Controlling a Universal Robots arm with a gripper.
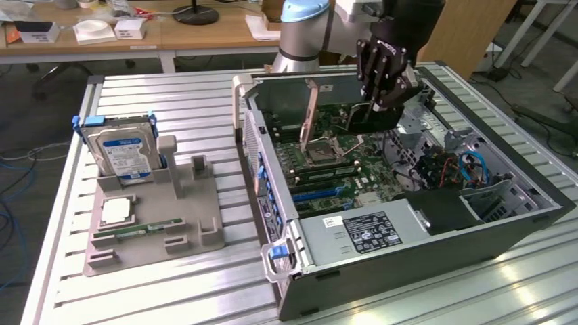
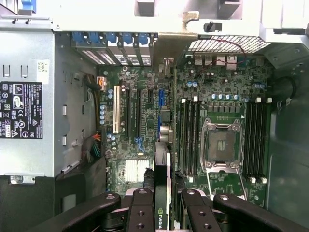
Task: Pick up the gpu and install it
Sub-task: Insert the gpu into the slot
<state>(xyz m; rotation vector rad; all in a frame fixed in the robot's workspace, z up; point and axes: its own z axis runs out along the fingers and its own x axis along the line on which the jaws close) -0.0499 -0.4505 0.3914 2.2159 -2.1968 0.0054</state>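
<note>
Fingers (image 2: 163, 205) pinching gpu (image 2: 162, 159) edge-on, hovering over motherboard (image 2: 145, 121) inside open case (image 1: 505, 223). Install step in hand; next move, I judge, calls for squaring card with slot.

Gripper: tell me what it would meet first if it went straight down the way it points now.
The gripper, its fingers shut on the gpu, points down into the open computer case. The card's lower edge would probably meet the motherboard first, around its expansion slots, though depth is hard to judge.
</note>
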